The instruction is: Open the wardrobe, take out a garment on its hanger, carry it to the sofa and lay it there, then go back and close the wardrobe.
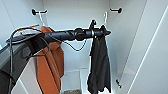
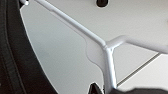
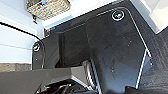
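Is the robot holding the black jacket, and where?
The left hand is at the top of the black jacket, by its white hanger. Whether it grips it cannot be told.

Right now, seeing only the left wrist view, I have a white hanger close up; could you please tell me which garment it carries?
Observer: In the head view, the left gripper is at the top of the black garment, which hangs limp inside the open wardrobe.
Operator: Thank you. Is anything else hanging in there?
Observer: Yes, an orange garment hangs further left in the head view, apart from the black one.
Operator: And does the right wrist view add anything?
Observer: It shows a woven basket beyond the robot's dark plate.
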{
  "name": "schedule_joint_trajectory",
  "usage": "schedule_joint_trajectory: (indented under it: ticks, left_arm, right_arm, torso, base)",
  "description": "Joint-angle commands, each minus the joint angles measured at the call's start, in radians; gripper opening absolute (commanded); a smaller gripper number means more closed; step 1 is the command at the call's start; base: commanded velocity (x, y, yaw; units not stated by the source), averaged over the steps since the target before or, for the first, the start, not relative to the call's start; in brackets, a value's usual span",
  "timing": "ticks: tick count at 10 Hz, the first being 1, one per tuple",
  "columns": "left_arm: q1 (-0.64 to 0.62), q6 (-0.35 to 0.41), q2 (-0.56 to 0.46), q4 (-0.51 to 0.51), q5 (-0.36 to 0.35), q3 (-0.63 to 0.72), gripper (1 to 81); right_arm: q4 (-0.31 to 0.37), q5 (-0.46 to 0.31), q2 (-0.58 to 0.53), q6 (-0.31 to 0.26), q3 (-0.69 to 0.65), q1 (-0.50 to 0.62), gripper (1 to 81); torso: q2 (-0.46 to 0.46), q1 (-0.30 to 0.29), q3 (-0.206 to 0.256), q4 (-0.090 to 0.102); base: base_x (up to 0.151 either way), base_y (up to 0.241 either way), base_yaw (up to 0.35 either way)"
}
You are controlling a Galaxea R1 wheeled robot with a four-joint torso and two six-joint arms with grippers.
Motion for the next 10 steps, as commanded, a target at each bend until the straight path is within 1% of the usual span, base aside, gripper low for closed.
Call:
schedule_joint_trajectory:
  ticks: [1, 2, 3, 4, 10]
  left_arm:
    - [-0.162, 0.016, -0.009, 0.029, -0.033, 0.010, 1.0]
    - [-0.142, 0.024, -0.009, 0.029, -0.053, 0.021, 1.0]
    - [-0.115, 0.027, -0.010, 0.033, -0.087, 0.026, 1.0]
    - [-0.106, 0.025, -0.015, 0.041, -0.099, 0.036, 1.0]
    - [-0.071, 0.027, -0.050, 0.044, -0.119, 0.082, 1.0]
  right_arm:
    - [-0.002, -0.039, 0.000, -0.004, 0.003, 0.026, 81.1]
    - [-0.002, -0.039, 0.000, -0.005, 0.003, 0.026, 81.1]
    - [-0.002, -0.039, -0.001, -0.004, 0.003, 0.024, 81.1]
    - [-0.002, -0.038, -0.003, -0.004, 0.003, 0.023, 81.1]
    - [-0.002, -0.032, -0.001, -0.005, 0.003, 0.020, 81.1]
  torso:
    - [0.000, 0.000, 0.000, 0.000]
    - [0.000, 0.000, 0.000, 0.000]
    - [0.000, 0.000, 0.000, 0.000]
    - [0.000, 0.000, 0.000, 0.000]
    - [0.000, 0.000, 0.000, 0.000]
  base:
    - [-0.118, 0.000, 0.000]
    - [-0.119, 0.000, 0.000]
    - [-0.118, 0.000, 0.000]
    - [-0.119, 0.000, 0.000]
    - [-0.119, 0.000, 0.000]
